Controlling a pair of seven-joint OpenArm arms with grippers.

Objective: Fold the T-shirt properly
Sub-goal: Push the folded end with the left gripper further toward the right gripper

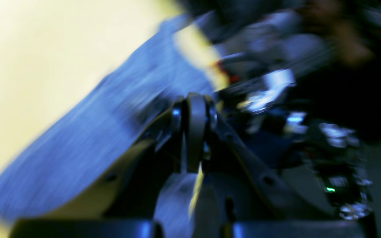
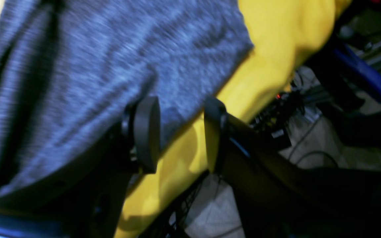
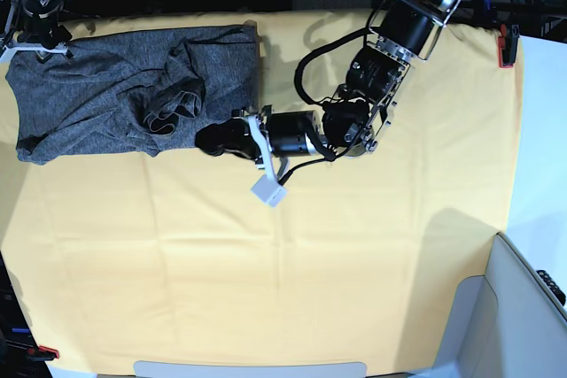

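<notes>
1. Garment position: we find the T-shirt (image 3: 133, 90), a heathered dark grey knit, lying crumpled in the far corner of the table on the base view's left, resting on the yellow-orange cloth (image 3: 292, 281) that covers the table top. Its neckline faces up near the middle of the heap, and one straight edge runs along the side nearest the table's centre.

2. Left gripper (image 3: 213, 141): we see the left arm reaching across from the base view's right, raised well above the cloth, its tip at the near corner of the shirt. In the left wrist view, heavily blurred, the fingers (image 1: 195, 129) stand pressed together. We read the jaws as clenched; whether fabric is pinched between them we cannot tell.

3. Right gripper (image 2: 182, 132): in the right wrist view we see two dark pads (image 2: 147, 132) standing apart with a clear gap, yellow cloth showing between them. The grey fabric lies just beyond the pads, at the shirt's edge. The jaws are released and grasp nothing.

4. Right arm in the base view: we see it only at the far left corner, beside the shirt's edge.
</notes>
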